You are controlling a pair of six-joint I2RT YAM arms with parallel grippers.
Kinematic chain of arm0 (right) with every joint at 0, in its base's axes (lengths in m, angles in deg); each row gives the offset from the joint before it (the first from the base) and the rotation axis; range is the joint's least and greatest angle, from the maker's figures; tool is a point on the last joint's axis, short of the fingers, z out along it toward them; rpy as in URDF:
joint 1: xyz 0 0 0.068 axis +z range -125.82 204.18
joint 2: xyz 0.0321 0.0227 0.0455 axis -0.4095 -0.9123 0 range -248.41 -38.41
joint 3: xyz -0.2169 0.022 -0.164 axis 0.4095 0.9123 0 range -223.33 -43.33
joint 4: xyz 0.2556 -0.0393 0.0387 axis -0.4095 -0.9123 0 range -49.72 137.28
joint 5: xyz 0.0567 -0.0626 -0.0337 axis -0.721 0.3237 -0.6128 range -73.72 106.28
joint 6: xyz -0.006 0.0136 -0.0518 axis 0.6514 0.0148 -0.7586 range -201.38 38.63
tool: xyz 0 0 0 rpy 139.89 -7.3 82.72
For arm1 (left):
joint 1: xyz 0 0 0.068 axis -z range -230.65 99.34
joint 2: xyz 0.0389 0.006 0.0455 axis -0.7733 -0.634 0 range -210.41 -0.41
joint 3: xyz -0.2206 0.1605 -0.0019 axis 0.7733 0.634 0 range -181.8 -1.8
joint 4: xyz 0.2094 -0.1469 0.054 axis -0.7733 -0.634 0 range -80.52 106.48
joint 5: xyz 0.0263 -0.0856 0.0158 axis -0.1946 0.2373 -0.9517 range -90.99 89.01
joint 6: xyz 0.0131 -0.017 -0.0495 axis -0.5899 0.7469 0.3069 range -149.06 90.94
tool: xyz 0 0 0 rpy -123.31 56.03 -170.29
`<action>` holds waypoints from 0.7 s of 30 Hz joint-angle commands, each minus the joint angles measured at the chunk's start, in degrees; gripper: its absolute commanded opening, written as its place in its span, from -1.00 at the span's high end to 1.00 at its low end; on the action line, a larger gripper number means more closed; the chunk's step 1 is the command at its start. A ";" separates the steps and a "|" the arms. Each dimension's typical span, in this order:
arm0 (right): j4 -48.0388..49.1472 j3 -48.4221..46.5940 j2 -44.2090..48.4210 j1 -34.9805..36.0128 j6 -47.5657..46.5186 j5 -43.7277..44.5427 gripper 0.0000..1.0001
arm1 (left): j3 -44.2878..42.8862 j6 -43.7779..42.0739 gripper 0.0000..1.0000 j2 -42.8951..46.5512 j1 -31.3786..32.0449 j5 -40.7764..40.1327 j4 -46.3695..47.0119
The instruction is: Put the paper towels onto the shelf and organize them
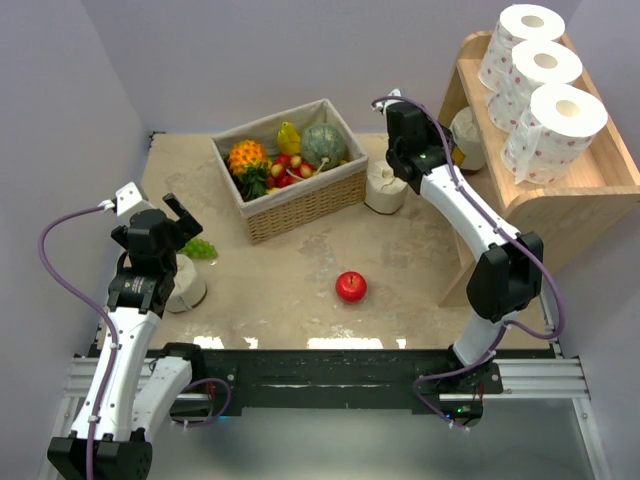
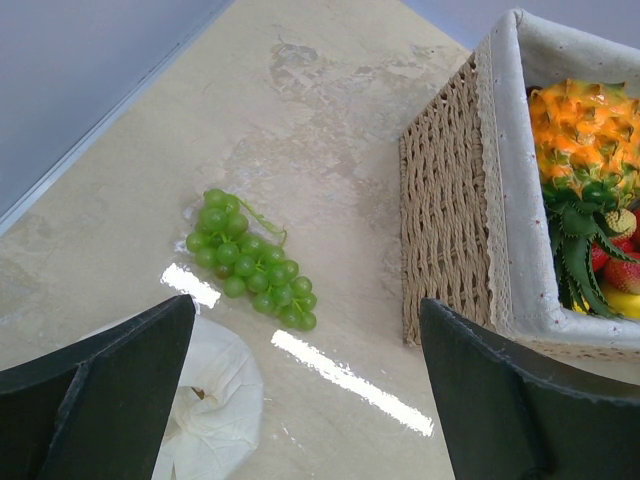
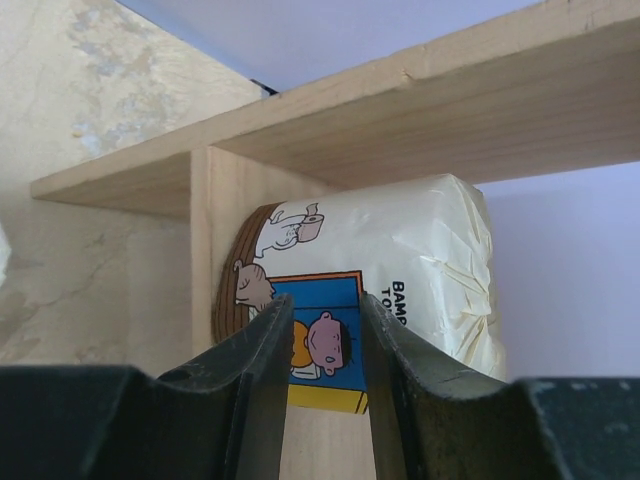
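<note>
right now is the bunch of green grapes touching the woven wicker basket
Apart. The left wrist view shows bare tabletop between the bunch of green grapes and the woven wicker basket.

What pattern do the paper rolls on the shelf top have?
Small pink dots on white rolls; the top external view shows it best.

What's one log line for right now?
left gripper open near cream wrapped roll; right gripper at cartoon-labelled cream pack under light-wood shelf, grip unclear

Cream wrapped pack (image 3: 430, 250), cartoon label: black print "BAMB", "TO" below, both cut off.
</note>
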 commanded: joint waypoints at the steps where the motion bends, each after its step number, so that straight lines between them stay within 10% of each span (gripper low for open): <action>1: 2.57 -1.92 -0.10 -2.17 -4.27 1.41 0.28 | 0.01 -1.16 -1.00 0.11 0.27 -0.93 2.28; 21: -4.27 -9.12 -0.37 -2.62 3.19 -4.63 0.23 | 0.01 -1.25 -1.00 -0.15 0.27 -0.76 2.28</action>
